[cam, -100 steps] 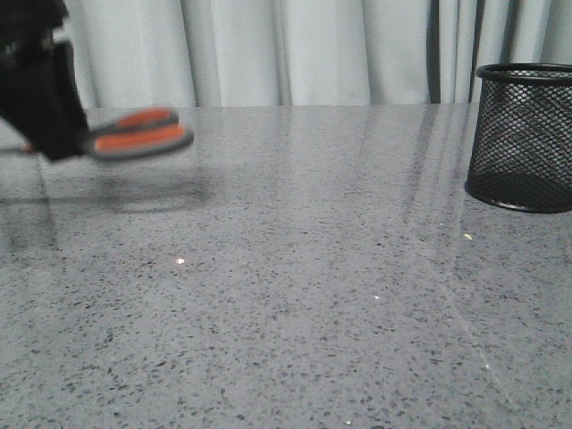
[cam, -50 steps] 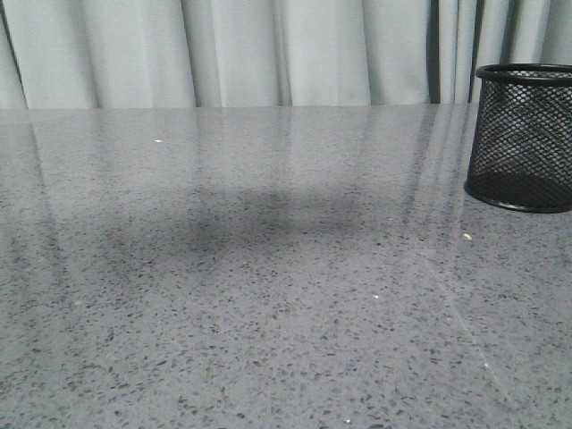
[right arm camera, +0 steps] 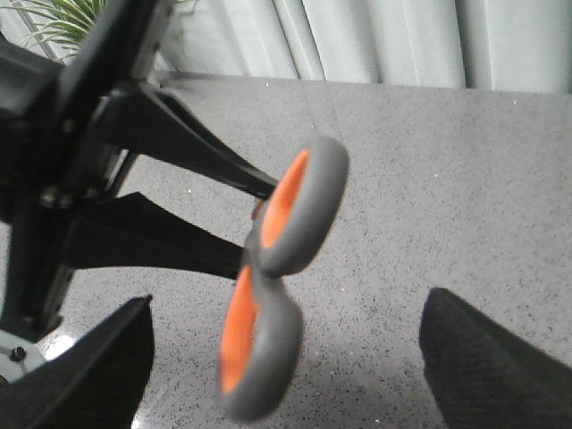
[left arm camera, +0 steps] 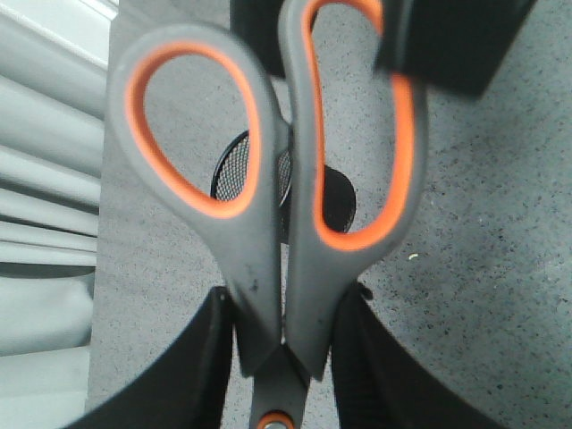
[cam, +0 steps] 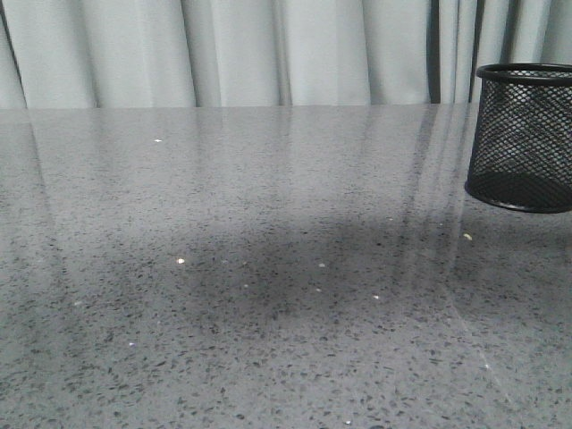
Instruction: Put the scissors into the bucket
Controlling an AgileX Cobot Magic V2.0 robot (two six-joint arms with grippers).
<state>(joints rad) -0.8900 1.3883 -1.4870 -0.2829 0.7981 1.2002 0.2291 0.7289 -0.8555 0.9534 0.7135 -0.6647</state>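
Observation:
My left gripper [left arm camera: 284, 332] is shut on the scissors [left arm camera: 268, 268] at the neck just above the pivot, with the orange-lined loops pointing away from it. The black mesh bucket [cam: 523, 134] stands at the table's far right. In the left wrist view it shows through and behind the loops [left arm camera: 234, 170]. My right gripper [right arm camera: 286, 375] is open, and the lower loop of the scissors [right arm camera: 268, 331] hangs between its fingers without touching them. The left gripper [right arm camera: 152, 188] holds the scissors from the left in that view. Neither gripper nor the scissors shows in the front view.
The grey speckled table [cam: 268, 295] carries a wide soft shadow in its middle. Pale curtains [cam: 268, 54] hang behind its far edge. A green plant [right arm camera: 63, 18] shows in the corner of the right wrist view.
Earlier my left gripper held the scissors at the far left of the front view. It has since left that view, and the shadow on the table has moved right and nearer.

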